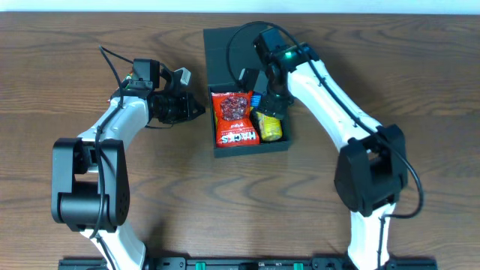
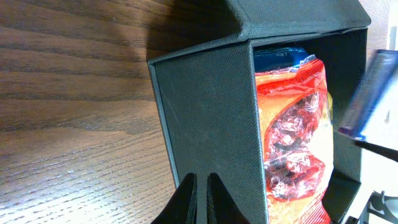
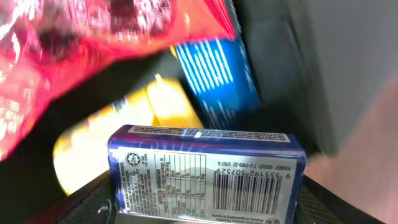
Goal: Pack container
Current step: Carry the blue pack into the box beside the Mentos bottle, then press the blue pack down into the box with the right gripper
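The dark teal container point(image 1: 250, 147) stands at the table's middle with its flap lid point(image 1: 225, 49) laid open toward the back. A red snack packet point(image 1: 234, 118), a yellow packet point(image 1: 271, 127) and a blue one point(image 3: 217, 71) lie inside. My right gripper point(image 1: 271, 100) hangs over the container's right half, shut on a blue packet with a barcode point(image 3: 205, 171); that packet fills the space between the fingers point(image 3: 92, 200). My left gripper point(image 2: 202, 198) is shut and empty, its tips at the container's outer left wall point(image 2: 211, 118). In the left wrist view the red packet point(image 2: 292, 137) shows inside.
Wooden table point(image 1: 90, 45) all round the container. The left arm's base point(image 1: 82, 187) and the right arm's base point(image 1: 320, 263) stand near the front edge. A black cable point(image 1: 244, 34) loops over the lid.
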Controlling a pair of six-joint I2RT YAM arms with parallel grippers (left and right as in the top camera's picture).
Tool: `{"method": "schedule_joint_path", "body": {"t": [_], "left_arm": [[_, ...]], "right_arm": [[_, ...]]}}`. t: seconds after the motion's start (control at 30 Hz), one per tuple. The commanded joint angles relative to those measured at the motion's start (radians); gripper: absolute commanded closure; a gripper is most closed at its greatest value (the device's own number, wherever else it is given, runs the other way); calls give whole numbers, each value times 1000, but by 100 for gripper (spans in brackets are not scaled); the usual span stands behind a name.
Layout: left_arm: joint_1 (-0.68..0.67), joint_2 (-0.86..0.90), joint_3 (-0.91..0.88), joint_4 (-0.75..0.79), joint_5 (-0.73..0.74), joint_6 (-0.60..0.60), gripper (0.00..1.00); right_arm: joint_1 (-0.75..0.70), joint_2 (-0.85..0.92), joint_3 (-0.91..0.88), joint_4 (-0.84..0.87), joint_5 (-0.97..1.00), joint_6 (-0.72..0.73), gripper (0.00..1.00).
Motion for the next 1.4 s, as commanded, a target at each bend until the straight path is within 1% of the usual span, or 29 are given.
{"method": "schedule_joint_path", "body": {"t": [0.0, 0.13, 0.37, 0.53, 0.7, 0.93, 1.2, 1.37], "left_arm": [[5, 12, -8, -3, 11, -8, 92], [5, 12, -8, -3, 11, -8, 92], [5, 12, -8, -3, 11, -8, 92], [5, 12, -8, -3, 11, -7, 92], [5, 12, -8, -3, 11, -7, 92], [5, 12, -8, -3, 11, -7, 92], [6, 12, -8, -3, 11, -7, 92], [8, 12, -8, -3, 11, -7, 92]], "right_arm": [[-8, -56, 25, -16, 69, 3, 26], [-5, -56, 25, -24, 69, 3, 26], [23, -56, 25, -88, 63, -37, 24], [31, -56, 25, -111, 27, -53, 21], [31, -56, 24, -131, 29, -64, 22], [67, -56, 24, -155, 219, -64, 22], [134, -56, 24, -192, 304, -64, 21], [138, -56, 24, -217, 346, -55, 21]]}}
